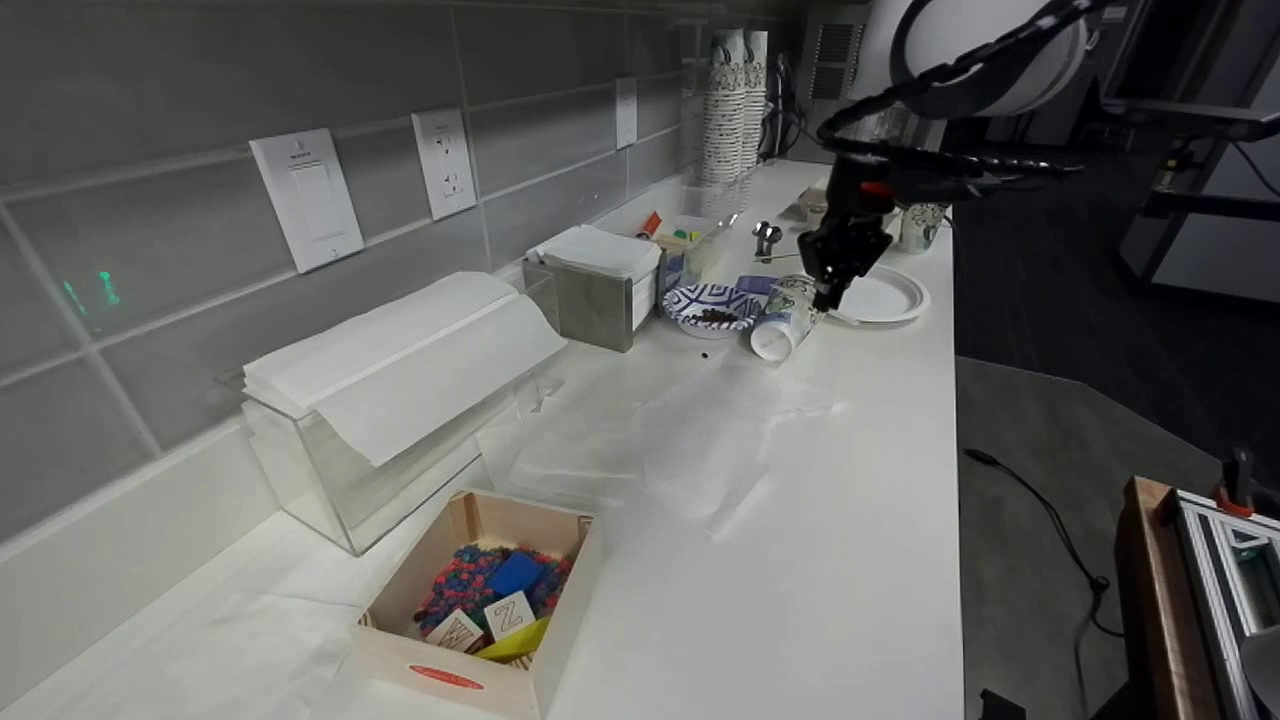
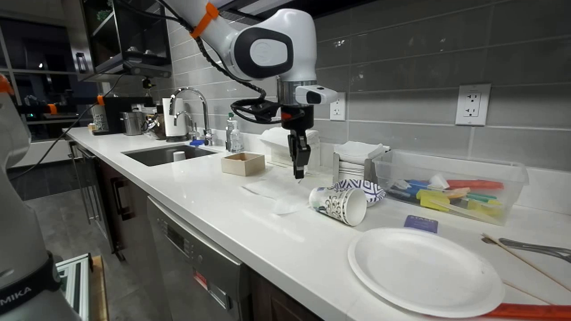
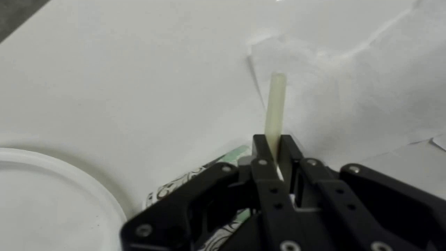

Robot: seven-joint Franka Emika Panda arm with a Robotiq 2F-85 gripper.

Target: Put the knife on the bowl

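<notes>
The knife (image 3: 276, 101) shows in the wrist view as a narrow, pale yellowish strip sticking out past the fingertips. Its other end is hidden between the fingers. My gripper (image 3: 274, 139) is shut on it. In both exterior views the gripper (image 1: 828, 298) (image 2: 299, 171) points down above the counter, near the tipped paper cup. The bowl (image 1: 688, 298) is a paper one with a blue and white pattern and small dark bits inside. It also shows behind the cup (image 2: 375, 192). The gripper is beside the bowl, not over it. The bowl is not visible in the wrist view.
A paper cup (image 1: 783, 322) (image 2: 332, 203) lies on its side against or close by the bowl. A white plate (image 2: 424, 272) (image 3: 45, 188) stands near the cup. A napkin holder (image 1: 592, 305) and a clear bin (image 2: 450, 162) stand by the wall. Paper sheets (image 1: 690, 440) lie on the counter.
</notes>
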